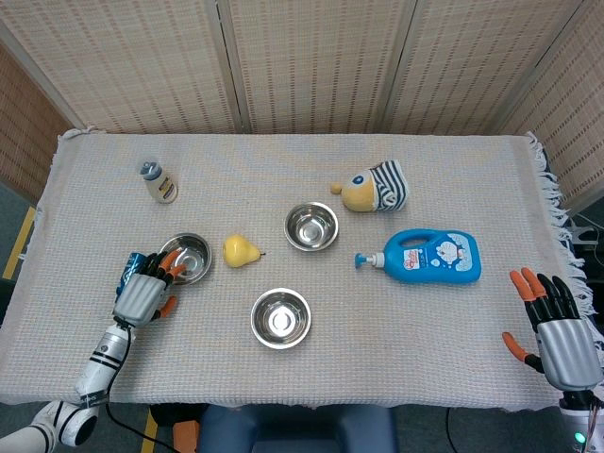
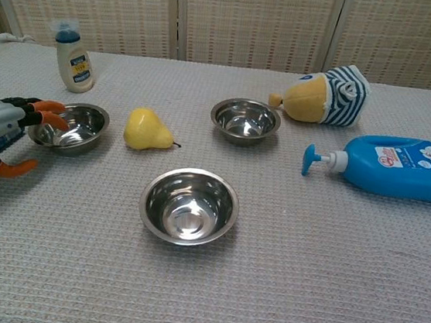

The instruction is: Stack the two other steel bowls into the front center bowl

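The right hand (image 1: 559,332) is held open and empty, well right of the front center bowl (image 2: 189,205). Left of that bowl, the left hand (image 2: 5,131) is spread, empty, at the left bowl (image 2: 70,126). The third bowl (image 2: 245,120) is seen beyond.

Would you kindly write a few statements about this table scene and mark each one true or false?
1. The left hand reaches at the left steel bowl. True.
2. The yellow pear lies inside the front center bowl. False: it lies on the cloth between the left bowl and the back bowl.
3. The blue detergent bottle lies on its side. True.
4. The right hand holds a bowl. False: it is open at the table's right edge, holding nothing.
5. All bowls are stacked. False: the three stand apart.
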{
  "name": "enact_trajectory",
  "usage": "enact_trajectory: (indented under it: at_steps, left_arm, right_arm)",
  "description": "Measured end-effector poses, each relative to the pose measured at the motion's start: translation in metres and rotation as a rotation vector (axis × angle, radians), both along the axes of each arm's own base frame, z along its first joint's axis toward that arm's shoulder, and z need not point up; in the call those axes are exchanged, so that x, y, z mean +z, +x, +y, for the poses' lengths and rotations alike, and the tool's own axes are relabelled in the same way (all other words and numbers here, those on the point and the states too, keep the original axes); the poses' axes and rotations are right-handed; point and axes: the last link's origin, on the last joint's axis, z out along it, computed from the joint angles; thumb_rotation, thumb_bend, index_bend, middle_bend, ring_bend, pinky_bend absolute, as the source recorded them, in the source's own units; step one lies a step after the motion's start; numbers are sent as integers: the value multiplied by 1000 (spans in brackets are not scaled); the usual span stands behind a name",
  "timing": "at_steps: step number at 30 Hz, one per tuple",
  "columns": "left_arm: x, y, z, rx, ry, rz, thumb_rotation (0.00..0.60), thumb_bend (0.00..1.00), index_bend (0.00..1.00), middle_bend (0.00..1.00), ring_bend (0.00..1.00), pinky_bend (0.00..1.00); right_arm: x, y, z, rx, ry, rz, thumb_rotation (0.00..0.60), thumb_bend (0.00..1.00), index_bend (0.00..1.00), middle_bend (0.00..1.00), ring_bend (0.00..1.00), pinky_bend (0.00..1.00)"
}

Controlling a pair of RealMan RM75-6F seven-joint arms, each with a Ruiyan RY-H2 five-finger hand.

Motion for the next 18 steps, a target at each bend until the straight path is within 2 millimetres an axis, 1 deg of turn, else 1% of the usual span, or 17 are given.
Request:
enact_trajectory:
  at_steps: [4,5,8,11,14,18]
  left_arm:
    - [-10,0,8,-14,20,5,600,416,527,1,0,72]
    - [-12,0,10,-19,26,5,600,418,584,9,0,72]
    - [-16,3,13,-48,60,0,600,430,694,59,0,72]
    - [-16,9,14,-97,108,-12,600,434,740,89,0,72]
    - [-14,17,12,-154,146,-35,600,434,745,90,0,72]
    - [-10,30,2,-228,186,-84,600,432,746,92,0,72]
  right_arm:
    - [0,-1,0,-9,6,1,600,147,0,0,0,0]
    - [0,-1,0,-12,8,0,600,148,0,0,0,0]
    - [0,-1,0,-15,13,-2,600,148,0,0,0,0]
    - [0,0,1,-16,22,-5,600,148,0,0,0,0]
    - [0,0,2,-16,32,-10,600,148,0,0,0,0]
    - [1,3,4,-5,40,-17,600,147,0,0,0,0]
